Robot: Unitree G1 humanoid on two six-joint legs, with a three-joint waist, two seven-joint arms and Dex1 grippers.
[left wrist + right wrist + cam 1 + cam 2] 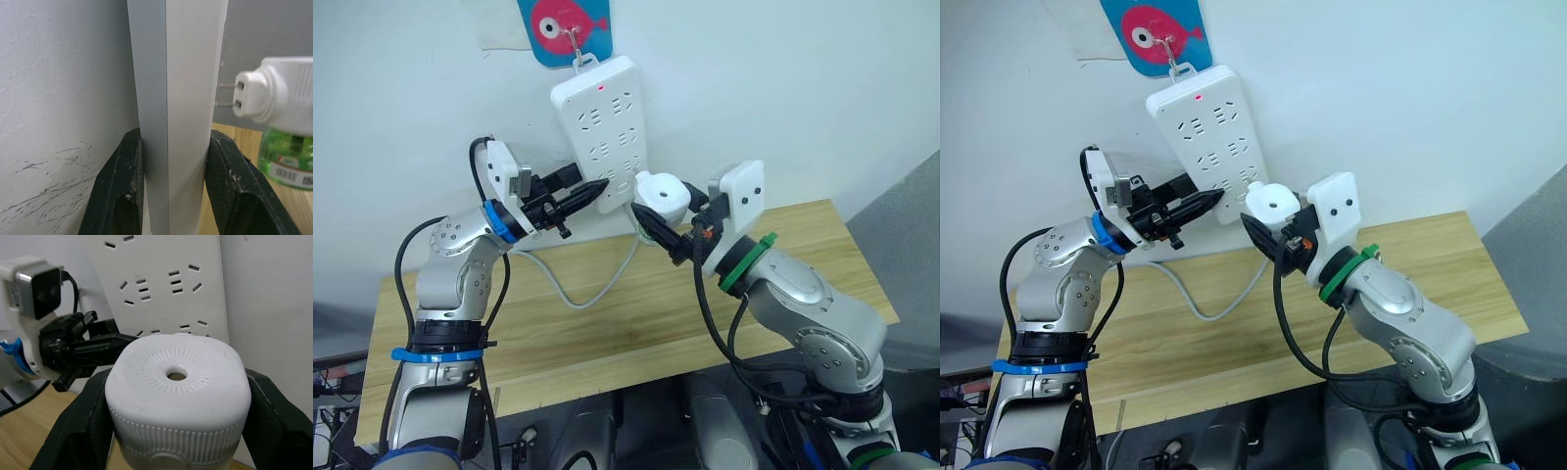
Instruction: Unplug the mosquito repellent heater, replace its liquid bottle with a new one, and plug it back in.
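Right wrist view: right gripper point(176, 431) pinches the white heater point(177, 399) between its fingers, just beside the power strip point(604, 137), whose edge the left gripper point(592, 193) clamps.

The mosquito repellent heater point(176, 401) is off the power strip point(604, 127) — a small white rounded unit, round hole centred in its ribbed top, held upright just beside the strip's lower end. Its two bare plug prongs point at the strip, apart from it — a green liquid bottle point(288, 159) hangs underneath.
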